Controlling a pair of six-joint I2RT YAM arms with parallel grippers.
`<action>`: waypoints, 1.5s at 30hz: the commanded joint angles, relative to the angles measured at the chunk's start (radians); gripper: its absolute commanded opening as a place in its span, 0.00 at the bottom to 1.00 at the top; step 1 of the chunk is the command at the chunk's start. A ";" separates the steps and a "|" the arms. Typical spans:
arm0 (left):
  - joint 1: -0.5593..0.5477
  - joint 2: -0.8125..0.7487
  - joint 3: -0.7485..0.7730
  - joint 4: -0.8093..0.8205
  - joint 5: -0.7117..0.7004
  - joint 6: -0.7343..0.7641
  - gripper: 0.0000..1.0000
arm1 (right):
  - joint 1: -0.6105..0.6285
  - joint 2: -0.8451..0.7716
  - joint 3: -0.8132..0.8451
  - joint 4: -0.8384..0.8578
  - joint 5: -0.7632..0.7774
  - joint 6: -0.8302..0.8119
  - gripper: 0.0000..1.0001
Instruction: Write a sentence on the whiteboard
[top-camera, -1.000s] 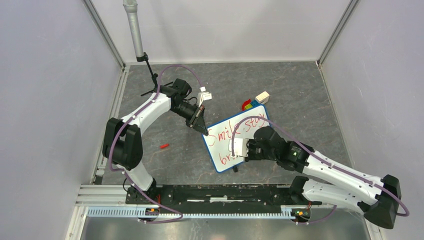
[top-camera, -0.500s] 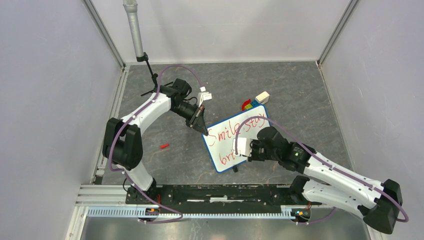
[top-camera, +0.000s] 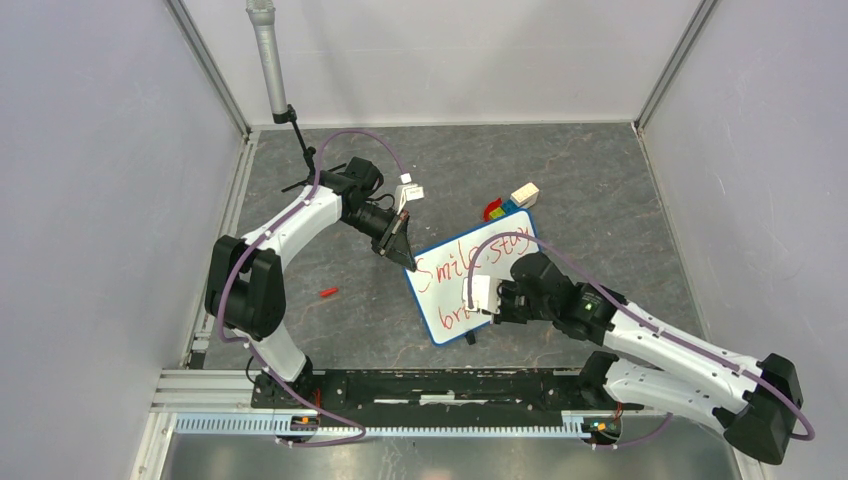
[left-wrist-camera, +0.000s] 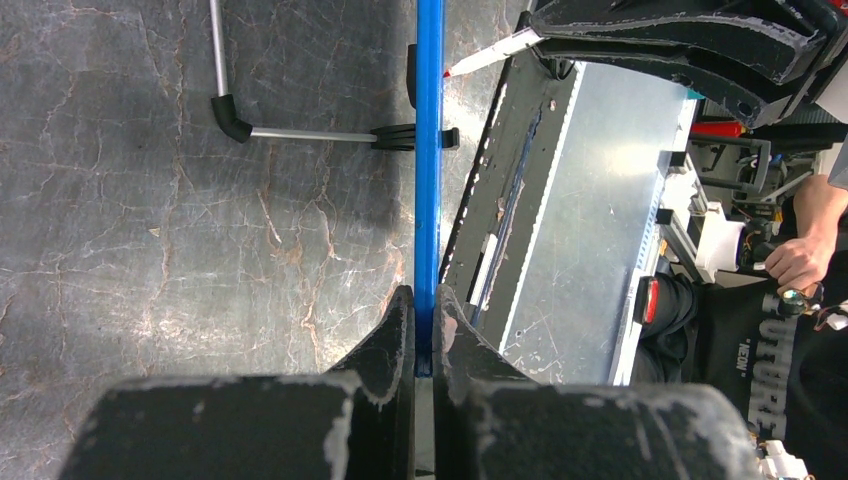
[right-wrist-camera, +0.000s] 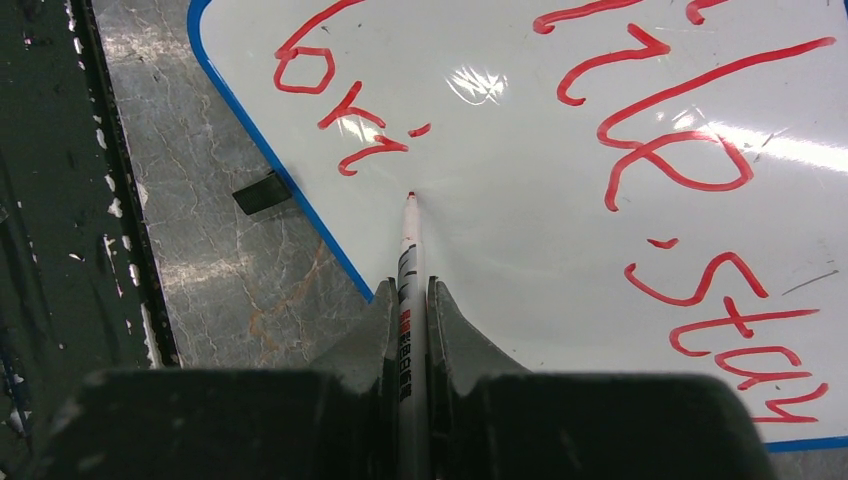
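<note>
Your left gripper is clamped on the rim of the whiteboard on the table. Your right gripper is clamped on the marker, whose tip is just after "bri" of the sentence. If you press too hard, the board may twist and smear the letters. Since one second ago the marker has moved slightly right.

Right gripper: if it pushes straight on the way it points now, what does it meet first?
The marker in the right gripper leads; its red tip meets bare whiteboard beside the unfinished second line of lettering. Tip looks on or near the surface; contact is unclear.
</note>
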 joint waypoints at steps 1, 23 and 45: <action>-0.002 -0.006 0.014 0.019 0.022 0.018 0.02 | -0.003 0.011 0.046 0.035 -0.031 0.012 0.00; -0.003 -0.004 0.016 0.019 0.022 0.022 0.02 | 0.010 0.060 0.036 0.040 -0.028 0.003 0.00; -0.002 -0.002 0.020 0.019 0.021 0.016 0.02 | 0.009 0.023 0.068 0.026 0.066 -0.009 0.00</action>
